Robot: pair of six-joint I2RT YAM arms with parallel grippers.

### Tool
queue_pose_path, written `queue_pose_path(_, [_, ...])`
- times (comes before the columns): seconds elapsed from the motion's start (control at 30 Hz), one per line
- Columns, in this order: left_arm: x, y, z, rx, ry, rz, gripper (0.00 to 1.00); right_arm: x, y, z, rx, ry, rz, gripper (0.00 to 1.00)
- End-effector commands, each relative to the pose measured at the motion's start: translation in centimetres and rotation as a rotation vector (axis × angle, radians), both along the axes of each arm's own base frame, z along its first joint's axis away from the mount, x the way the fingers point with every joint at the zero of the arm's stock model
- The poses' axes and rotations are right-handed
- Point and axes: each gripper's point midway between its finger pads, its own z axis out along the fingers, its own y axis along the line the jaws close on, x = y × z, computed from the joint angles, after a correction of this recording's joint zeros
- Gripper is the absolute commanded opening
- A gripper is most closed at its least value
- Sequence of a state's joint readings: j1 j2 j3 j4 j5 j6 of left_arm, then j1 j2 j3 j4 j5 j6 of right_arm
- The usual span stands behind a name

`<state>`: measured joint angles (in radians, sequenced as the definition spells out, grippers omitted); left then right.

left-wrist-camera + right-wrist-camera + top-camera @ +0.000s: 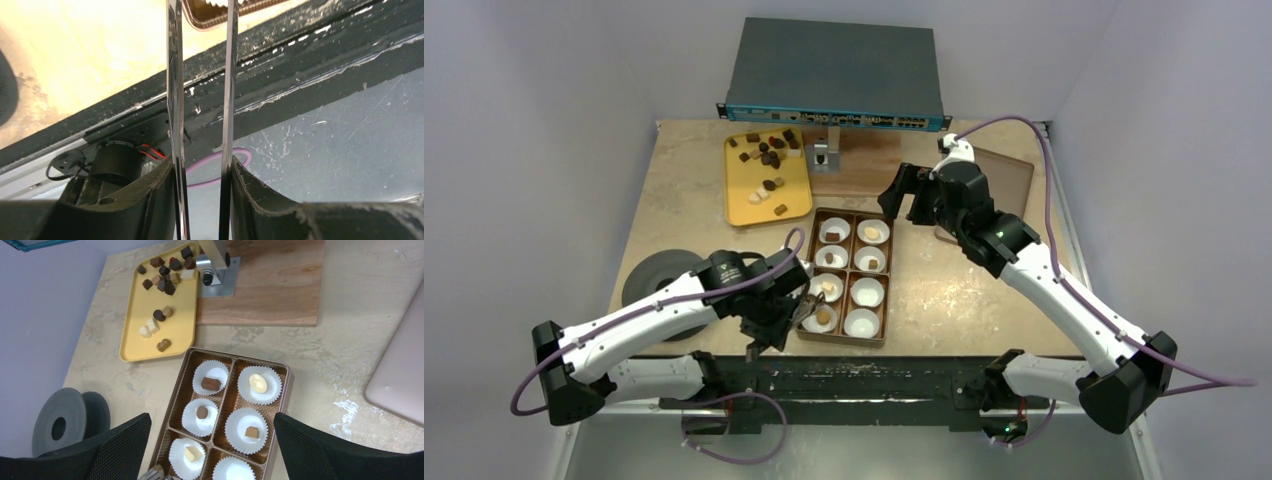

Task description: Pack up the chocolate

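Several loose chocolate pieces [769, 160] lie on a yellow tray [796, 205], also in the right wrist view [161, 282]. The brown eight-compartment box [890, 272] holds white paper cups. Some hold one chocolate each, such as a brown piece [211, 384], a pale one [258, 382] and a tan one [252, 432]. My left gripper [772, 318] [202, 170] is at the box's near-left corner, holding metal tweezers [173, 90]. The blades stand apart with nothing between them; the tips are out of frame. My right gripper [904, 198] [212, 450] is wide open and empty above the box.
A black spool [659, 280] lies left of the box. A wooden board [869, 170] with a metal stand [822, 155] sits behind it. A flat pinkish-brown lid [1014, 175] lies at the right. A grey network switch [834, 70] stands at the back. The two near-right cups [864, 305] are empty.
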<state>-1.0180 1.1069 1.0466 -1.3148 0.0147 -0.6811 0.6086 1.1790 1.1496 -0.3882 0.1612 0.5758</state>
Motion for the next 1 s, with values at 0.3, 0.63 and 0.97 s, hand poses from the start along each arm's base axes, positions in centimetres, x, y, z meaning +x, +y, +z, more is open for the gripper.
queue_pose_path(0.3, [8.8,2.0,7.0,-0.031,-0.315,0.188,0.35,-0.1,0.0,2.2,0.029,-0.047,0.009,0.89])
queue_pose_path(0.63, [17.0,4.3,6.3,0.067,-0.409,0.316,0.35,-0.4,0.0,2.2,0.028,-0.049,0.019,0.89])
queue_pose_path(0.97, [22.5,4.3,3.3,0.101,-0.362,0.344,0.37,-0.6,-0.1,2.4,0.028,-0.052,0.025,0.89])
